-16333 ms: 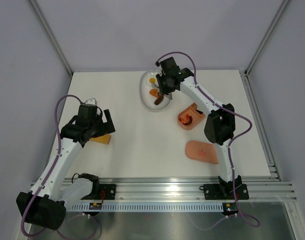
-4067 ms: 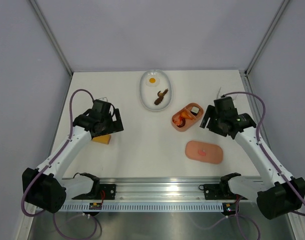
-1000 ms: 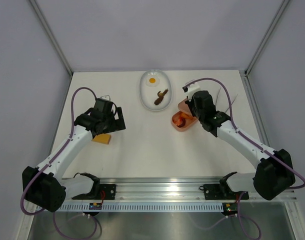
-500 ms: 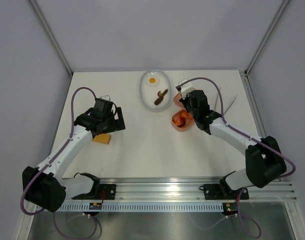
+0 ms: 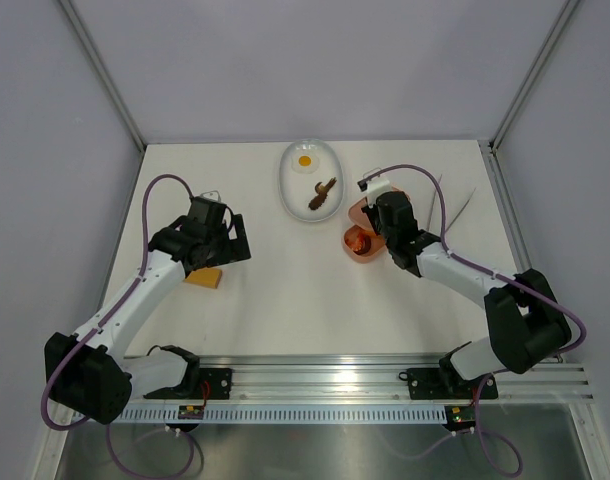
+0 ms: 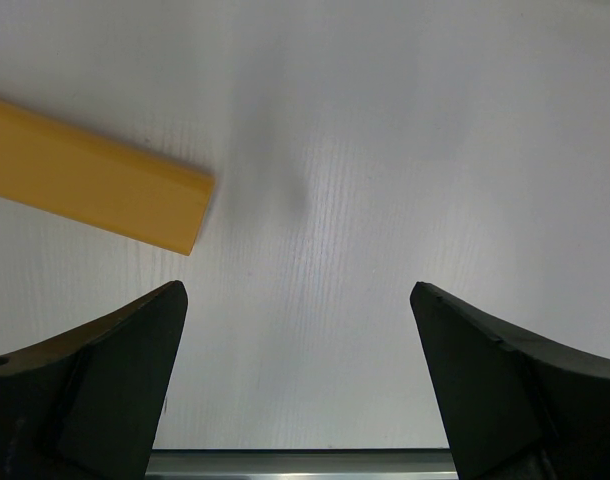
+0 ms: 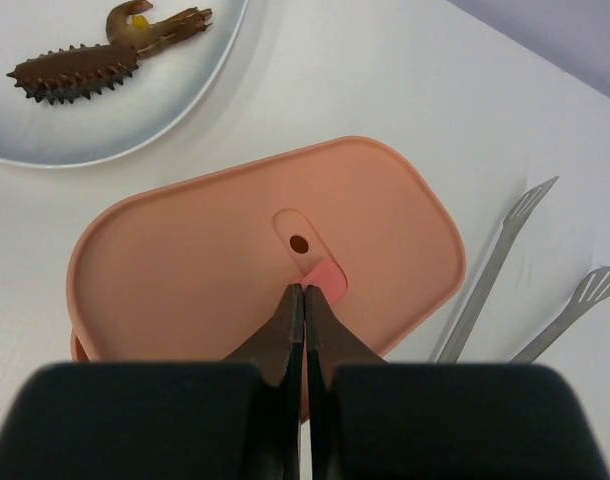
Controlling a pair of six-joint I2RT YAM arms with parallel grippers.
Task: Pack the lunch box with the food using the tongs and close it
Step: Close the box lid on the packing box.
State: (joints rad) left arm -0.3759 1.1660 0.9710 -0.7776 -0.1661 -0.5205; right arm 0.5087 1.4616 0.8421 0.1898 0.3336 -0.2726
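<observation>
- Yellow-orange block (image 6: 85, 185): lies flat on the white table (image 6: 405, 150) at the left. In the left wrist view the frame edge cuts off its left end.
- Left gripper (image 6: 297, 295): only the two dark finger ends show. The jaws stand wide apart with nothing between them, over bare table near the block's end.
- White oval dish (image 7: 115, 125): sits at the far centre of the table, and the right wrist view crops most of it. A fried egg (image 5: 305, 160) lies at its far end. A brown spiny piece (image 7: 73, 73) lies end to end with a second brown piece (image 7: 160, 25) that bears a yellow spot.
- Tub (image 5: 361, 257): salmon-pink, just right of the dish. Its far part is hidden under the lid and the right arm. An orange piece (image 5: 361, 238) shows in the uncovered near part, and any other contents cannot be made out.
- Lid (image 7: 185, 260): matching pink, flat, with rounded corners. At its centre is a small oval recess with a dark hole and a lighter pink tab. It sits offset over the tub's far part. Whether it rests on the rim or is lifted clear cannot be told.
- Right gripper (image 7: 303, 300): jaws pressed together, pinching the tab at the lid's centre.
- Tongs (image 7: 490, 265): thin silver metal, lying on the table right of the lid. The wrist view shows two slim arms with flattened tips, and the joined end is out of view. From above they read only as faint lines.
</observation>
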